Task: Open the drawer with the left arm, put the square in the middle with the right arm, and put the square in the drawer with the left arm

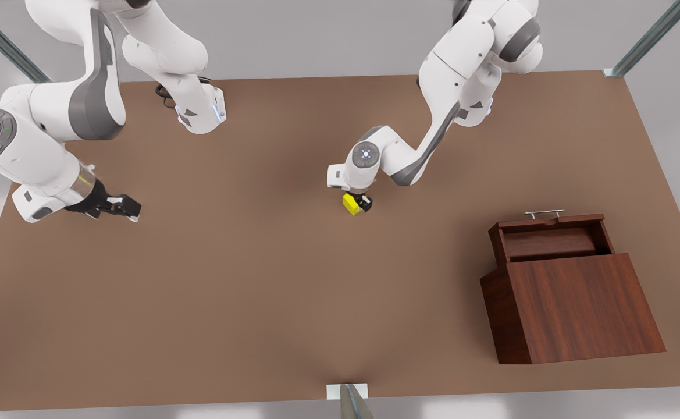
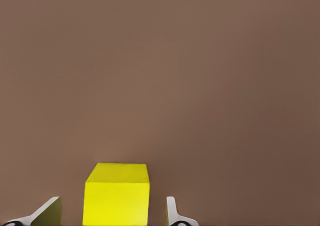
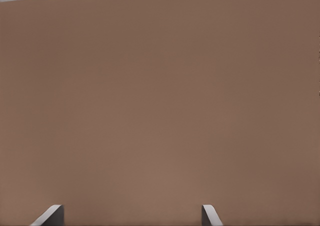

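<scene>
Worktop (image 1: 258, 302) of plain matte brown is spreading across the whole scene, carrying everything else. Toward the front view's right and near edge, the dark reddish-brown wooden cabinet (image 1: 578, 305) is sitting with its drawer (image 1: 549, 238) pulled out on the far side, the thin silver bar handle (image 1: 544, 213) lying along the drawer's far edge and the tray showing a bare wood floor.

Two white arms are reaching in from the far edge. The left arm (image 1: 433, 134), mounted at the front view's right, is bending down to the middle of the worktop, where the left tool (image 1: 358, 203) is standing over the yellow cube (image 1: 351, 203). In the left wrist view the cube (image 2: 116, 195) is sitting on the brown surface between the two fingertips (image 2: 172, 211), with a clear gap on each side, so the tool is standing wide around it and not pinching it. The cube is lying well apart from the drawer, toward the front view's left of it.

The right arm (image 1: 54, 128) is waiting at the front view's left side, its right tool (image 1: 120, 207) hanging above bare worktop. In the right wrist view its fingertips (image 3: 210, 215) are standing well apart, spread wide on nothing.
</scene>
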Robot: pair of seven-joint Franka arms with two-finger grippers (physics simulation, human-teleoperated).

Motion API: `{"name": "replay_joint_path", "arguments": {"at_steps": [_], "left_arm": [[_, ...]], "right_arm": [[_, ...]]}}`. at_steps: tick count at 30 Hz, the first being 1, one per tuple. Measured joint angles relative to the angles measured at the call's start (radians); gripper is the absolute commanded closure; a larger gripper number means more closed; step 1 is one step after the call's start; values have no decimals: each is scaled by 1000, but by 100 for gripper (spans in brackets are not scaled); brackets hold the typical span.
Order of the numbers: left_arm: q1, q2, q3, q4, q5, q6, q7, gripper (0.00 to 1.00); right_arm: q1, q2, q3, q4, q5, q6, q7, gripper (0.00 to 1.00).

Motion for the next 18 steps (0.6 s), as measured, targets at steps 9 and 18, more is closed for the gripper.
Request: {"name": "replay_joint_path", "arguments": {"at_steps": [9, 18], "left_arm": [[-4, 65, 2, -8, 2, 56, 0, 0], [-9, 118, 4, -7, 10, 107, -3, 22]], "right_arm": [[26, 1, 5, -1, 2, -3, 4, 0], [19, 1, 5, -2, 3, -6, 1, 0]]}}
